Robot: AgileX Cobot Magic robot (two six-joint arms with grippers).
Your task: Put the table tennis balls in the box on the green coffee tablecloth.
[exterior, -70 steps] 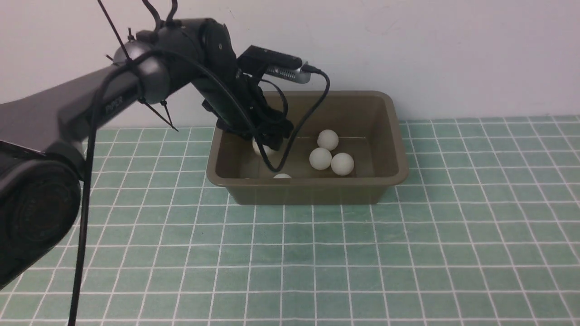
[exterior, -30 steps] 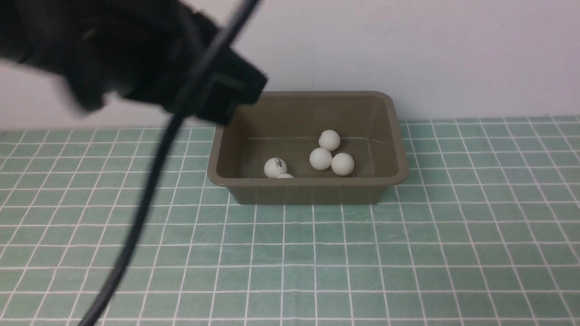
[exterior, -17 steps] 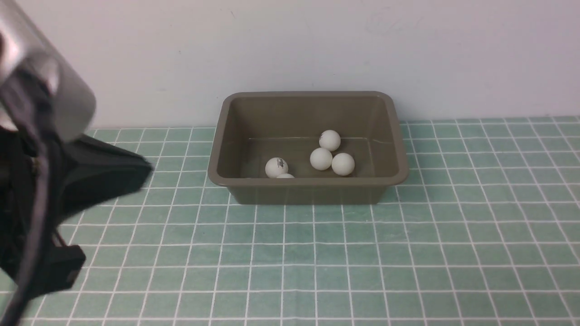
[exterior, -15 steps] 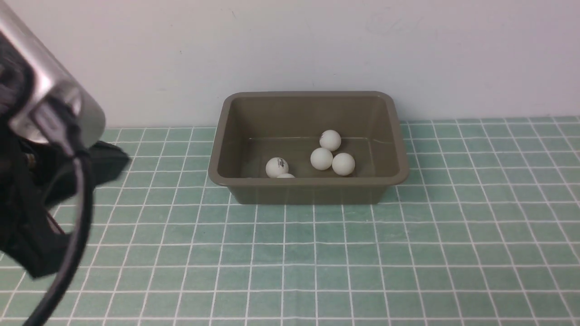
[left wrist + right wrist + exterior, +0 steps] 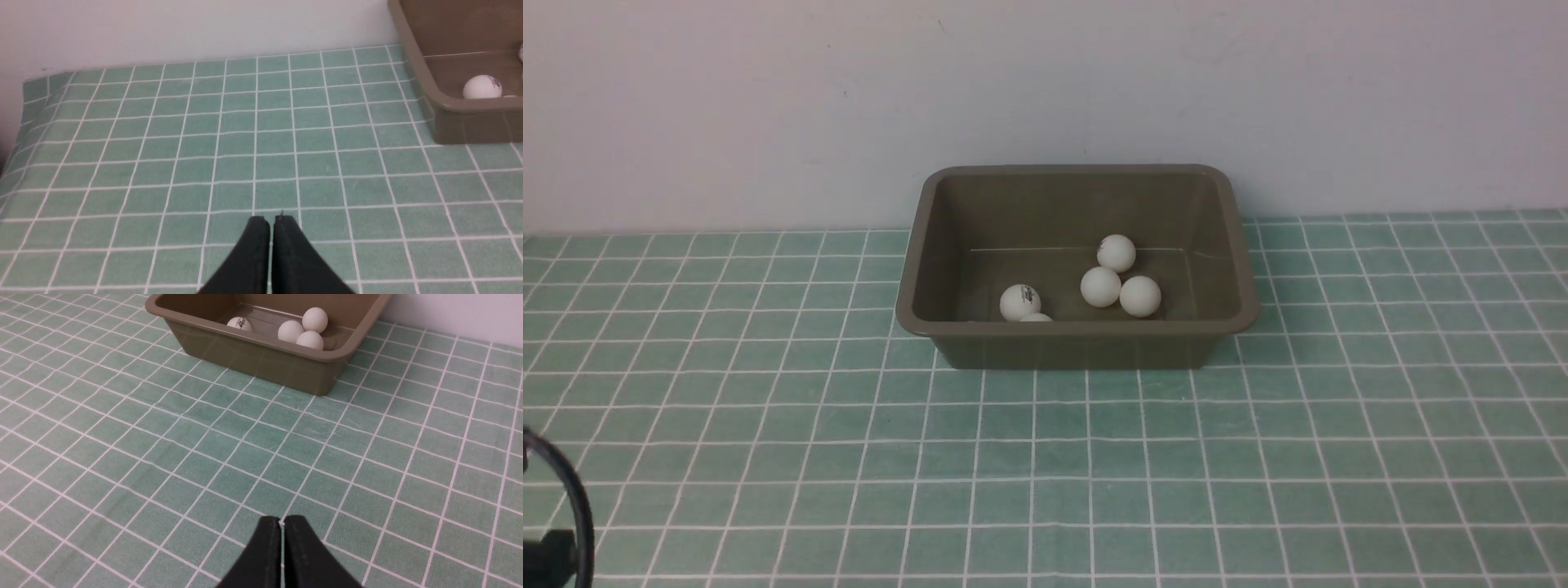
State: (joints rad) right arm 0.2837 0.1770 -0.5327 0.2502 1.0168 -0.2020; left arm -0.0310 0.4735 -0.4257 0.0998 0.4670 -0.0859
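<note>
The olive-brown box [image 5: 1078, 339] stands on the green coffee tablecloth [image 5: 1094, 457] near the back wall. Several white table tennis balls lie inside it: a cluster of three [image 5: 1101, 287] toward its right and a logo ball [image 5: 1019, 301] toward its left, with another ball [image 5: 1036, 317] half hidden behind the front rim. The box [image 5: 261, 355] and its balls [image 5: 290, 330] also show in the right wrist view. My left gripper [image 5: 271, 220] is shut and holds nothing, low over the cloth, well clear of the box [image 5: 449, 110]. My right gripper [image 5: 282, 520] is shut and holds nothing too, over bare cloth.
A white wall [image 5: 1045, 82] runs just behind the box. The cloth's left edge [image 5: 24, 122] drops off in the left wrist view. A black cable loop [image 5: 572, 498] of the left arm shows at the front view's lower left corner.
The left arm has drawn back from over the box, down and to the left, almost out of the front view. A ball it carried now lies in the box. The other balls have not moved.
</note>
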